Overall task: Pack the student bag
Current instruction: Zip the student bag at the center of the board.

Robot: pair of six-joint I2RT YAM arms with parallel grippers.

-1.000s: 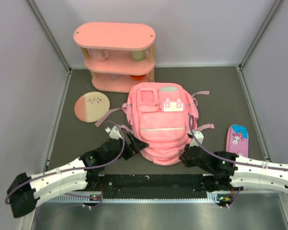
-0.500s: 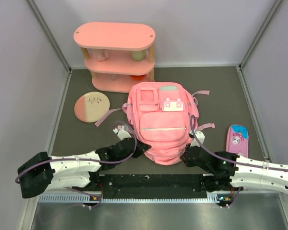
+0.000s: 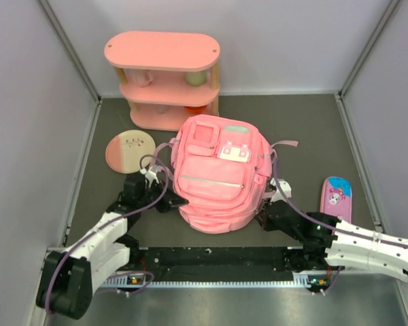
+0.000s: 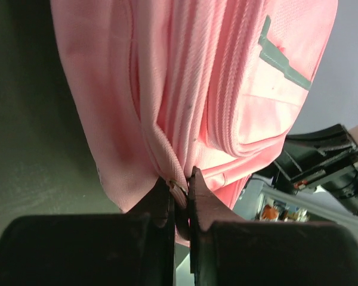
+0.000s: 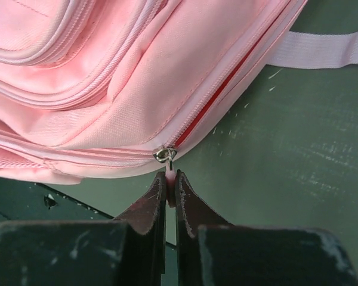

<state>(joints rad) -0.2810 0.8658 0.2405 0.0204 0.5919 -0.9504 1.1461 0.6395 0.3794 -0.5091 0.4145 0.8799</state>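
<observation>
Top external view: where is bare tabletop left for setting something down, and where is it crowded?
The largest bare patch of table is far right, bordered by the pink three-tier shelf, the soft pink fabric backpack and the flat pink pencil case. Crowded: the near edge, where left gripper and right gripper pinch the backpack, and around the round pink plate.

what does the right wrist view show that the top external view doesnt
Only the right wrist view: the right hand shut on the zip pull, and the zip partly open with red showing inside.
Only the top external view: the pink shelf, the round plate, the pencil case, and the left hand at the bag's left side.
Both: the student bag lying on the dark table, with the right hand at its near right edge.
</observation>
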